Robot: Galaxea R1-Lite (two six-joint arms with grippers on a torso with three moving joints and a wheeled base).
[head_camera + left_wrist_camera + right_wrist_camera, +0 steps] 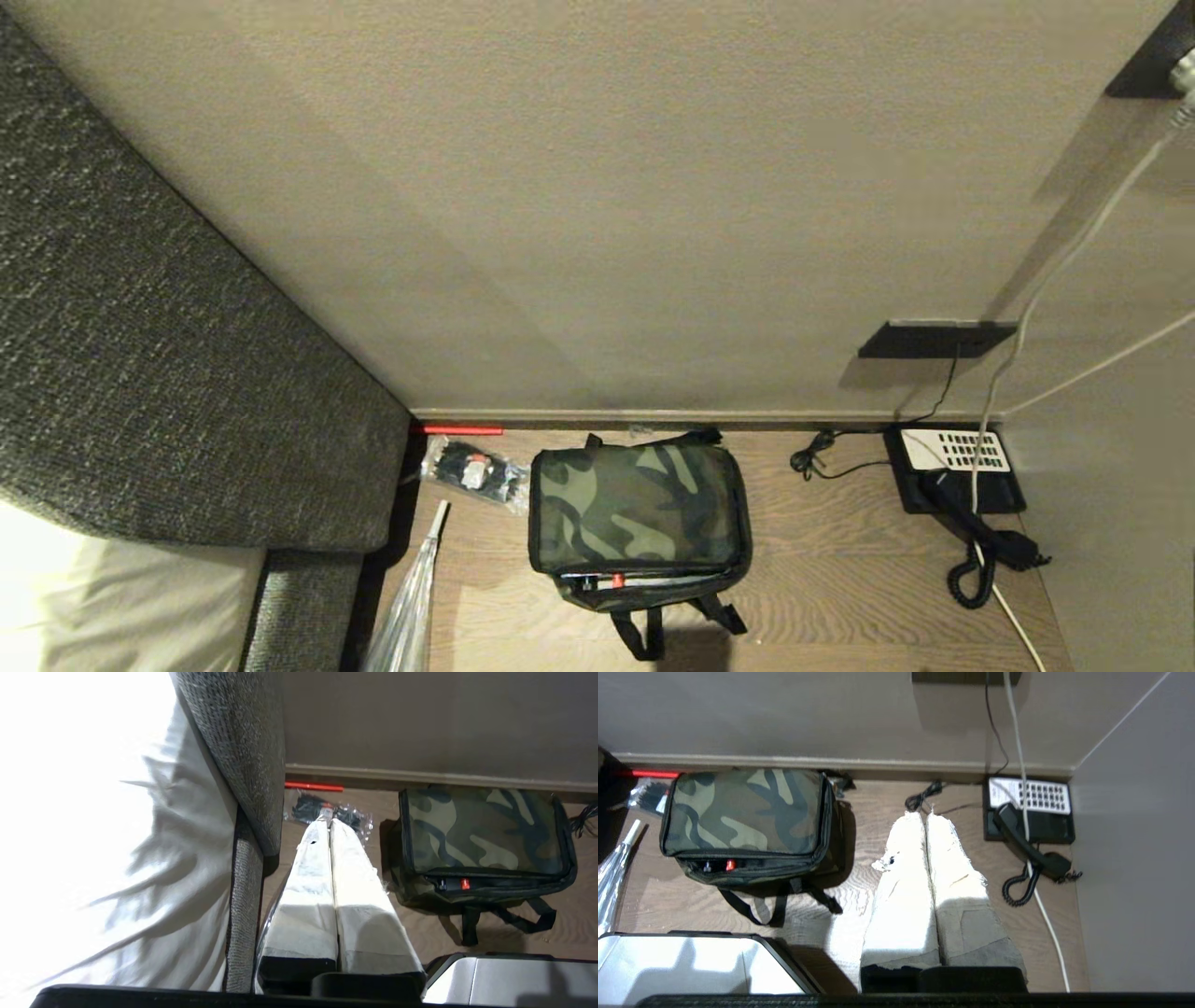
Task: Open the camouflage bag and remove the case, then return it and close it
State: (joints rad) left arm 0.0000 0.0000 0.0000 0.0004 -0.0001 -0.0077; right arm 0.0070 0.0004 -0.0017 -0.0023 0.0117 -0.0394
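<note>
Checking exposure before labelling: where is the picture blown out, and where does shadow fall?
Left wrist view: the bedding is washed out white; right wrist view: the bag casts a dark shadow on the floor beside it; head view: evenly lit, bright only at the bedding.

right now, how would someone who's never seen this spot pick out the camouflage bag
Start at the wooden floor along the beige wall, between the grey upholstered bed frame and the black telephone. The camouflage bag sits midway, lid shut, straps trailing toward the robot. Its green-and-black patterned top sets it apart from the small clear packet beside it.
</note>
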